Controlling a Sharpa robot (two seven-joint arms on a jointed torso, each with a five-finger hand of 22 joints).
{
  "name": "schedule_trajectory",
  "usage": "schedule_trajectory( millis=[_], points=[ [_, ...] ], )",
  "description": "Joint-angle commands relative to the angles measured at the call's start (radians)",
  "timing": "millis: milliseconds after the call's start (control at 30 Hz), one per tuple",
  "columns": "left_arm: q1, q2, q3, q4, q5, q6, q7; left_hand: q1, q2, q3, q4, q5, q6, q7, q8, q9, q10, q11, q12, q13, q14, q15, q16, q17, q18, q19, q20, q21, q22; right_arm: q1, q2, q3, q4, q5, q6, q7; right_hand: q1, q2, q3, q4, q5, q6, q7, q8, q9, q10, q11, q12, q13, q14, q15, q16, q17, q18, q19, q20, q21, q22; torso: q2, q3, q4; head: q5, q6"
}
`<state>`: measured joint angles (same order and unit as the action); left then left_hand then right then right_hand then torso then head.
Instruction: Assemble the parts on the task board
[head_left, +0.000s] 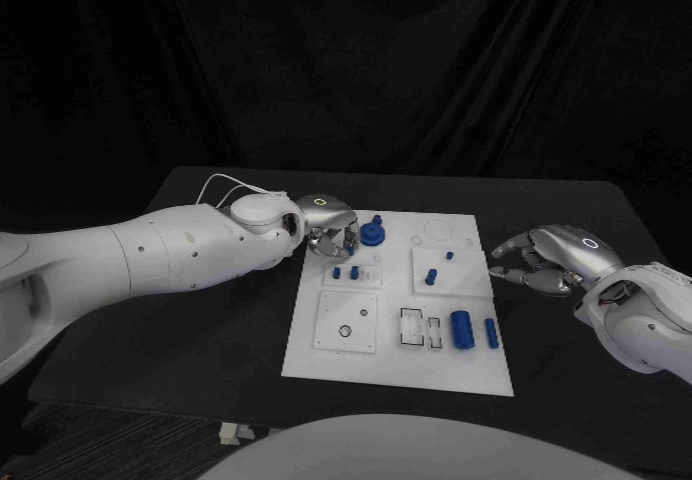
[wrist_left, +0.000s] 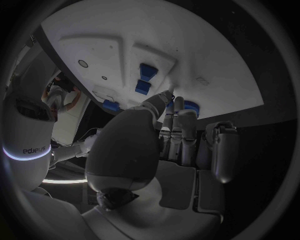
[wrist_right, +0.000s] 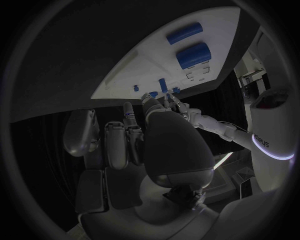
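Hovering beside the blue round part (head_left: 372, 235), your left hand (head_left: 330, 228) curls around a small blue peg (right hand (head_left: 544, 259) empty).

Task board (head_left: 320, 360) mid table (head_left: 188, 350). Left hand (head_left: 329, 228) at board's far-left corner beside a round part (head_left: 374, 235); right hand (head_left: 545, 258) off its right edge.

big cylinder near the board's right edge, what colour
Blue; the big cylinder shows best in the head view.

White task board (head_left: 378, 355) flat mid-table — blue parts (head_left: 463, 329) on it.
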<state>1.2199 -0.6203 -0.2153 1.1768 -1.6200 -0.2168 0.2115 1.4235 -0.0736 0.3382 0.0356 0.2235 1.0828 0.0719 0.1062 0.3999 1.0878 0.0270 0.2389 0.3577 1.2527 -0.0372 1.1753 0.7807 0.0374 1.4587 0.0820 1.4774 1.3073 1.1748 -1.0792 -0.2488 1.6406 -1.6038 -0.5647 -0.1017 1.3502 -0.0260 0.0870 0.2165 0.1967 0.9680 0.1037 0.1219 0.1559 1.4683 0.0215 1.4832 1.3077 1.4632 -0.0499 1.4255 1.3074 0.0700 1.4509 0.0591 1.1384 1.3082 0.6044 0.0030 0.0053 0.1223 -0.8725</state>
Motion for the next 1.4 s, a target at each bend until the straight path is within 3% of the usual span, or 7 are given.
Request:
schedule_trajectory(
  millis=[33, 1267, 1367, 1400],
  points=[
    [-0.004, 0.006, 0.001, -0.002, 0.0, 0.012, 0.002, -0.003, 0.005, 0.002, -0.002, 0.0, -0.001, 0.005, 0.006, 0.021, 0.008, -0.002, -0.005, -0.001, -0.009, -0.001, -0.006, -0.001, -0.011, 0.04, 0.002, -0.006, 0.228, -0.003, -0.002, 0.0, 0.002, -0.006, -0.006, -0.007, 0.004, 0.002, 0.0, 0.008, 0.004, 0.005, 0.002, -0.004, -0.001, 0.045, -0.003, -0.004, 0.174, 0.073, 0.0, -0.005, 0.113, 0.012, -0.007, -0.001, -0.006, 0.154, 0.0, 0.0, -0.0003, -0.002, 0.0],
    [-0.013, 0.013, 0.001, -0.012, 0.0, 0.052, -0.02, 0.004, -0.003, 0.007, -0.013, 0.0, -0.006, 0.007, -0.004, 0.017, 0.011, 0.001, -0.02, -0.01, -0.02, 0.0, -0.015, -0.019, -0.009, 0.033, 0.002, -0.014, 0.226, -0.003, -0.003, 0.0, 0.003, -0.006, -0.003, -0.008, 0.004, 0.002, 0.0, 0.008, 0.004, 0.005, 0.002, -0.004, -0.001, 0.045, -0.003, -0.004, 0.174, 0.073, 0.0, -0.005, 0.113, 0.012, -0.007, -0.001, -0.006, 0.154, 0.0, -0.0003, -0.0002, 0.001, 0.0],
    [-0.013, 0.013, 0.001, -0.013, 0.0, 0.05, -0.021, -0.006, -0.007, 0.009, -0.009, -0.044, -0.053, 0.001, -0.036, 0.003, 0.014, 0.001, -0.037, -0.019, -0.024, 0.001, -0.016, -0.026, -0.008, 0.032, 0.003, -0.016, 0.225, -0.003, -0.003, 0.0, 0.002, -0.006, -0.004, -0.007, 0.005, 0.002, -0.001, 0.008, 0.003, 0.006, 0.002, -0.006, -0.002, 0.044, -0.003, -0.007, 0.171, 0.073, -0.001, -0.006, 0.112, 0.012, -0.007, -0.001, -0.007, 0.153, 0.0, -0.0004, 0.0001, 0.001, 0.0],
    [-0.013, 0.013, 0.001, -0.014, 0.0, 0.049, -0.021, -0.015, -0.018, 0.01, -0.003, -0.079, -0.141, -0.029, -0.046, -0.021, 0.01, 0.007, -0.054, -0.028, -0.032, 0.004, -0.021, -0.04, -0.007, 0.028, 0.005, -0.022, 0.223, -0.003, -0.003, 0.0, 0.002, -0.006, -0.004, -0.007, 0.005, 0.002, -0.001, 0.008, 0.003, 0.006, 0.002, -0.006, -0.002, 0.044, -0.003, -0.007, 0.171, 0.073, -0.001, -0.006, 0.112, 0.012, -0.007, -0.001, -0.007, 0.153, 0.0, -0.0002, 0.0001, 0.002, 0.0]
  ],
)
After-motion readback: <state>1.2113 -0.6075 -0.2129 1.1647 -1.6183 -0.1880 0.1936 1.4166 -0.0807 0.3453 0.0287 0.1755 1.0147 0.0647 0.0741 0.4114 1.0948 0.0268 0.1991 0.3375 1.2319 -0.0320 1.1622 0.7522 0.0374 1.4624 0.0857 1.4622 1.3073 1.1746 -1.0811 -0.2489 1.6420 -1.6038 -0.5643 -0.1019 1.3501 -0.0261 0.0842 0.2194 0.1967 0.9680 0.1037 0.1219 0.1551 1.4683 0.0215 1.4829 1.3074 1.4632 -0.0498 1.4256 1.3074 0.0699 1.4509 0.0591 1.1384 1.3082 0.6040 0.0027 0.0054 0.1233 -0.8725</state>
